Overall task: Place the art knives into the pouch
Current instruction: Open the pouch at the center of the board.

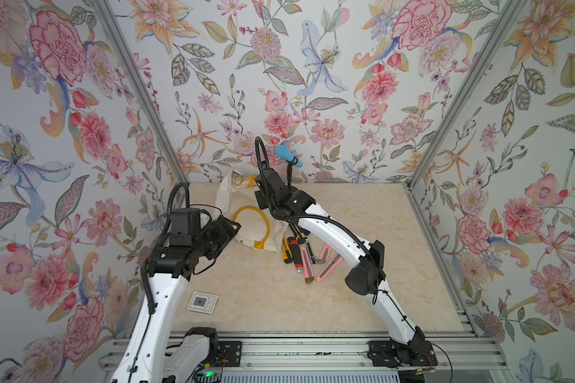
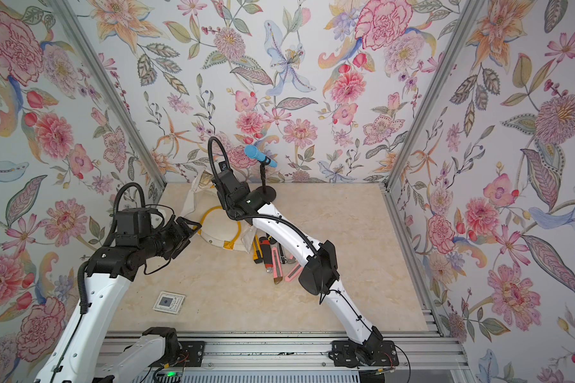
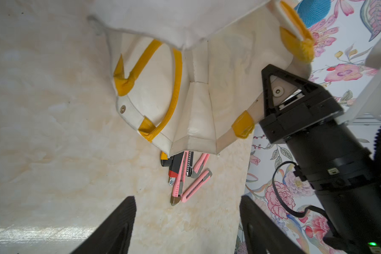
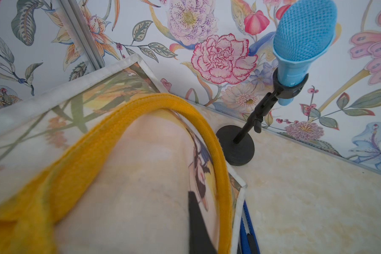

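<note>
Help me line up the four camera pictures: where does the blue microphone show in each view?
Both top views: blue microphone stands at the back wall, behind the right arm.
Left wrist: only its blue head, past the pouch's raised corner.
Right wrist: whole, on its black stand, beyond the yellow handle.
Shared landmark: the pouch's yellow handles.

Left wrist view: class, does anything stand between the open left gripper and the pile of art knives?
Nothing visible does: only bare table lies between the left gripper and the art knives. The pouch hides just their far ends.
</note>
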`<action>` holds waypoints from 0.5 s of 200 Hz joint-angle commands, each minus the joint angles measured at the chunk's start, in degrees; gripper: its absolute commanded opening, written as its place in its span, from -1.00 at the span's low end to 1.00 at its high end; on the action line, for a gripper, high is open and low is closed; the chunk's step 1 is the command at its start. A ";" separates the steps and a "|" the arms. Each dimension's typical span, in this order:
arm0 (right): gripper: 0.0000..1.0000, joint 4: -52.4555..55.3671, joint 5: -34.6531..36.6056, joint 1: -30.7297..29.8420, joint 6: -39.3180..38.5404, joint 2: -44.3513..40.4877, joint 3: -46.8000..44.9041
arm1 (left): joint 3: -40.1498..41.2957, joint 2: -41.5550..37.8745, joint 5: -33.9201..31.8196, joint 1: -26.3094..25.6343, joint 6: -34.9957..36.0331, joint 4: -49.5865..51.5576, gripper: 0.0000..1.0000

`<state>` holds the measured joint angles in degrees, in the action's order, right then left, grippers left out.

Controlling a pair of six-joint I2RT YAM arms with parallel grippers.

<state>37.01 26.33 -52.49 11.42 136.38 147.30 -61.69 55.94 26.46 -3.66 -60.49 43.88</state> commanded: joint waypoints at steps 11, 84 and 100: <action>-1.00 -2.63 -3.87 -0.27 2.22 -3.68 2.80 | 4.21 -0.85 -3.97 -0.14 0.69 0.91 0.54; -1.00 -0.39 -13.71 1.34 8.99 -8.88 1.71 | 12.90 1.35 -6.02 -0.69 0.00 -11.30 0.56; -1.00 -0.43 -16.37 1.77 10.79 -9.55 1.84 | 12.49 1.27 -9.29 -0.68 1.15 -10.19 0.56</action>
<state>38.76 14.13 -51.57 17.98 132.11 147.79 -49.10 57.43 22.09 -3.86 -60.03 35.51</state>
